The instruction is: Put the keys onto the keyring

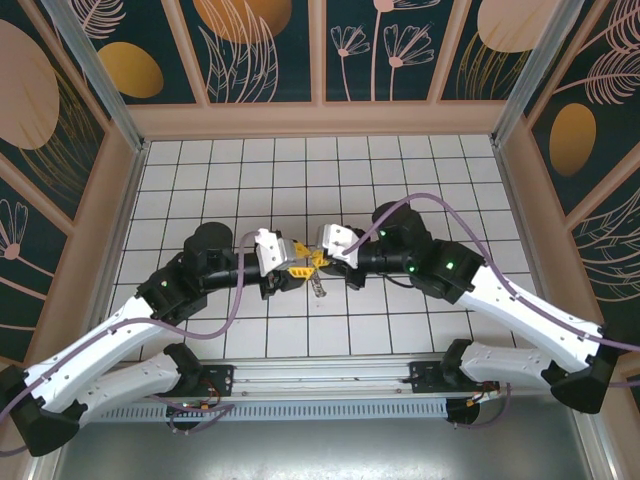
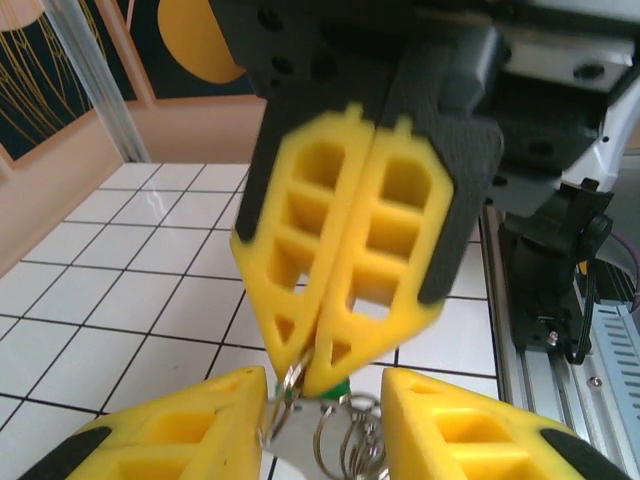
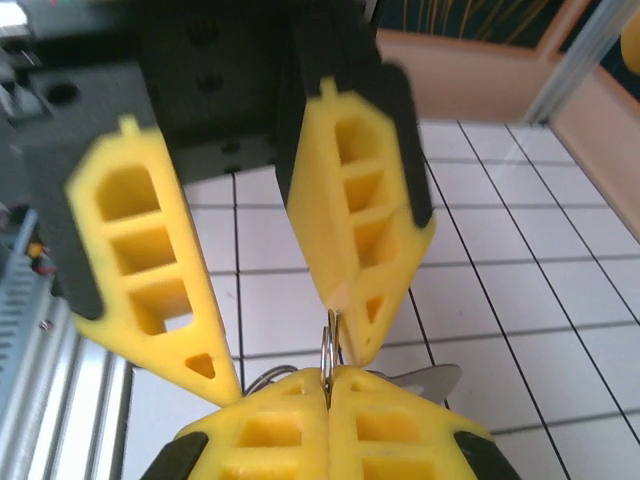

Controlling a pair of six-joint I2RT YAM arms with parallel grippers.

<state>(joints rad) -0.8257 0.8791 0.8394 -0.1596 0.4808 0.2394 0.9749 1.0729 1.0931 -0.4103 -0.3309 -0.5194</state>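
Green plastic peeks out as the small head of the keys (image 2: pixel 338 388), hanging just under the spot where the two tools meet over the middle of the tabletop (image 1: pixel 400 180). Beside that head dangle a few round coils of bright wire (image 2: pixel 345 440), thin and glossy. The keyring (image 3: pixel 327 348) shows as a slim silvery hoop standing on edge. It is pinched between the pressed-together tips of the right tool (image 3: pixel 327 375), whose jaws are closed flat on it. The left tool (image 2: pixel 322 395) faces it tip to tip with its jaws spread, one wedge on either side of the hanging metal. I cannot tell whether either wedge touches it. All four fingers (image 3: pixel 150 270) are matte yellow plastic, tapering to blunt points, cut through with blocky lattice windows and backed by black housings. From above, the white-shelled arms reach in from both sides. The tabletop is smooth white squares ruled by thin dark lines.
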